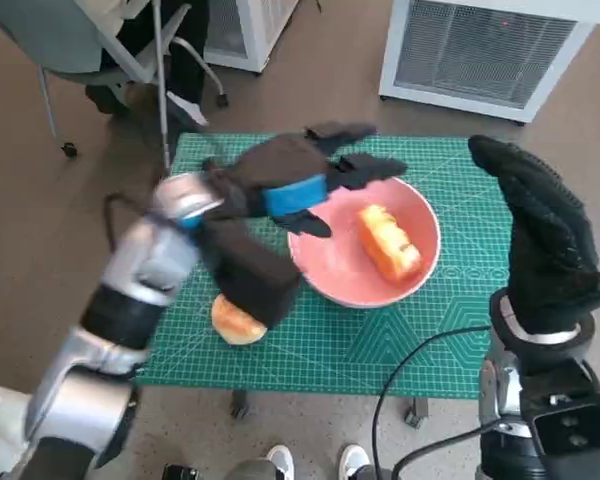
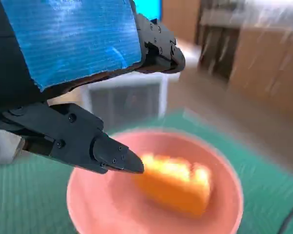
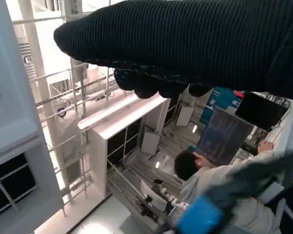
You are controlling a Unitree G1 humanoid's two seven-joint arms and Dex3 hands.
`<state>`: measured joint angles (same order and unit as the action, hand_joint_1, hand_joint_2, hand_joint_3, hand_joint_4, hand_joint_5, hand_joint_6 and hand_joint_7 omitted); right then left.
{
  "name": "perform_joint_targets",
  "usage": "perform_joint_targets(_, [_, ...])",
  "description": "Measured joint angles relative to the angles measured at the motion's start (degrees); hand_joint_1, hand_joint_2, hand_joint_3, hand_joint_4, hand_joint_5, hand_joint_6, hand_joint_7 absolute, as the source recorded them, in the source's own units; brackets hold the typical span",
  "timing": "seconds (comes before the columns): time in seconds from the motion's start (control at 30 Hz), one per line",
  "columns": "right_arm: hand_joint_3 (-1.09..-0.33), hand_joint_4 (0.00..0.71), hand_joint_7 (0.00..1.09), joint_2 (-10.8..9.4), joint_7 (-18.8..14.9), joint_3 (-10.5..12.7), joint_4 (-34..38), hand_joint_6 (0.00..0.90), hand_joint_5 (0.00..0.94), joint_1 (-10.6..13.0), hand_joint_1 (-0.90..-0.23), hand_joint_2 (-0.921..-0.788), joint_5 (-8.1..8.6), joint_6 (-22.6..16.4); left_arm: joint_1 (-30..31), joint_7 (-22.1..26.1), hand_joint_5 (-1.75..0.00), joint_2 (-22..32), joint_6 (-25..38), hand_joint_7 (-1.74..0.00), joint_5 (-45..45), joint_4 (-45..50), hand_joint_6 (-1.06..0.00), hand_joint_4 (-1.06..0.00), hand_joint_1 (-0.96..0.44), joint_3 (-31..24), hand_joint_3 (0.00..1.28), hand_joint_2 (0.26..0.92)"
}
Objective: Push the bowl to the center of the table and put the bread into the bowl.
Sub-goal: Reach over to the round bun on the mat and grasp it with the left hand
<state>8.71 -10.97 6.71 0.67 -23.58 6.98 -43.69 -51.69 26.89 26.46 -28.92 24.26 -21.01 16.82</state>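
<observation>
two hands raised, one bread in one bowl

nearest the head camera: right forearm rising from below, topped by the right hand in its black knitted glove, upright beside the mat's right edge, fingers straight and close together, holding nothing, touching nothing. seen from its own wrist camera as a dark knitted band, fingertips just peeking under it, a person in a pale top beyond.

further in, on the table: one green cutting mat, and on it one pink bowl, sitting slightly right of the mat's middle. inside the bowl, one piece of bread, golden-orange, lying lengthwise in the bowl's right half. outside the bowl, one more round bun on the mat near the front left, partly hidden under the left forearm.

above the bowl's far-left rim: left hand, black with blue tape, fingers spread apart, empty, clear of bowl and bread. confirmed in the left wrist view: one black fingertip hanging over the bowl, bread blurred beneath, no contact visible.

around the table: two white slatted units on the floor at the far side, one grey chair at far left, two white shoe tips at the near edge.
</observation>
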Motion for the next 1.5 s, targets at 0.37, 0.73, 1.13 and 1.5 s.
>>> perform_joint_targets(0.37, [-0.477, 0.454, 0.57, -0.1, 0.0, -0.4, -0.7, 0.196, 0.001, 0.4, -0.39, -0.921, 1.91, 0.5, 11.3, 3.4, -0.13, 9.9, 0.0, -0.2, -9.2, 13.3, -0.55, -0.42, -0.15, -9.3, 0.0, 0.814])
perform_joint_targets(0.73, [-0.476, 0.454, 0.56, 0.0, -0.1, -0.5, -0.2, 0.204, 0.0, 0.4, -0.395, -0.921, 2.19, 0.2, 23.1, 10.4, -0.08, 17.4, 8.1, -0.19, -13.1, 25.1, -0.55, -0.45, -0.11, -14.0, 0.0, 0.822])
perform_joint_targets(1.13, [-0.482, 0.451, 0.57, 0.1, -0.4, -0.6, 1.0, 0.201, 0.0, 0.2, -0.408, -0.921, 2.18, 0.0, 31.1, 15.2, -0.02, 19.6, 13.6, -0.12, -14.6, 30.6, -0.52, -0.43, -0.08, -14.6, 0.01, 0.838])
perform_joint_targets(1.5, [-0.49, 0.449, 0.58, 0.6, -0.7, -0.5, 1.4, 0.193, 0.0, -0.1, -0.396, -0.921, 2.17, 0.1, 32.4, 16.0, 0.0, 18.4, 16.7, -0.07, -12.0, 30.0, -0.49, -0.39, -0.07, -10.3, 0.01, 0.847])
